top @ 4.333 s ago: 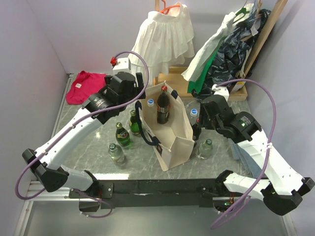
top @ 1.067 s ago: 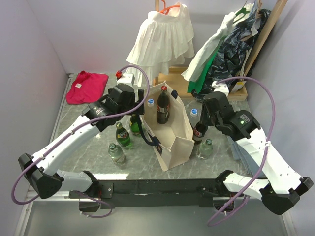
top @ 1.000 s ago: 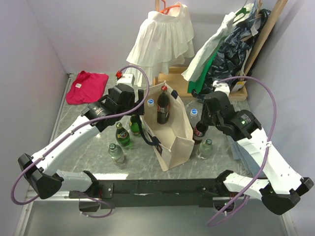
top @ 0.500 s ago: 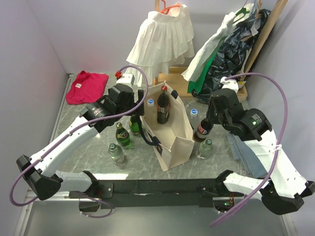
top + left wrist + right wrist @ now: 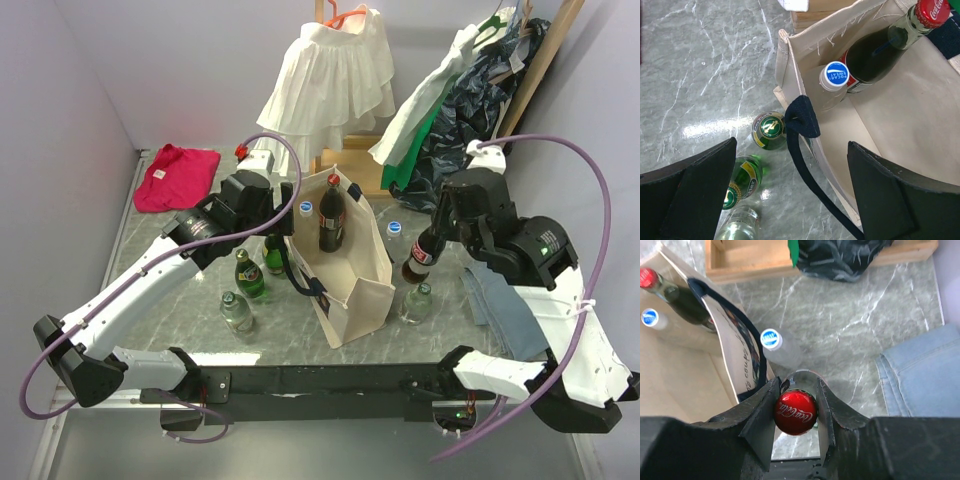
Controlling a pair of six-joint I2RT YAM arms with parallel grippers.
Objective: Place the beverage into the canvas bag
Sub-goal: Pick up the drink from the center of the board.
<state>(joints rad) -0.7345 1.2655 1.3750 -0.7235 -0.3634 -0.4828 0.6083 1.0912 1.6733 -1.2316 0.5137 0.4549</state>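
The cream canvas bag (image 5: 350,285) with navy handles stands open mid-table; a cola bottle (image 5: 331,215) and a white-capped bottle (image 5: 836,77) stand inside it. My right gripper (image 5: 433,236) is shut on the neck of a red-capped cola bottle (image 5: 795,411) and holds it off the table, just right of the bag's right wall (image 5: 740,365). My left gripper (image 5: 790,200) is open and empty, hovering over the bag's left rim and its navy handle (image 5: 802,117).
Two green bottles (image 5: 247,273) and a clear one (image 5: 236,312) stand left of the bag. A clear bottle (image 5: 417,302) and a white-capped bottle (image 5: 780,347) stand right of it. Folded jeans (image 5: 505,305) lie at right, a wooden crate (image 5: 360,170) and hanging clothes behind.
My right gripper has closed on the cola bottle's neck and raised it off the table, moving up and to the right. The left arm has barely moved over the last second.
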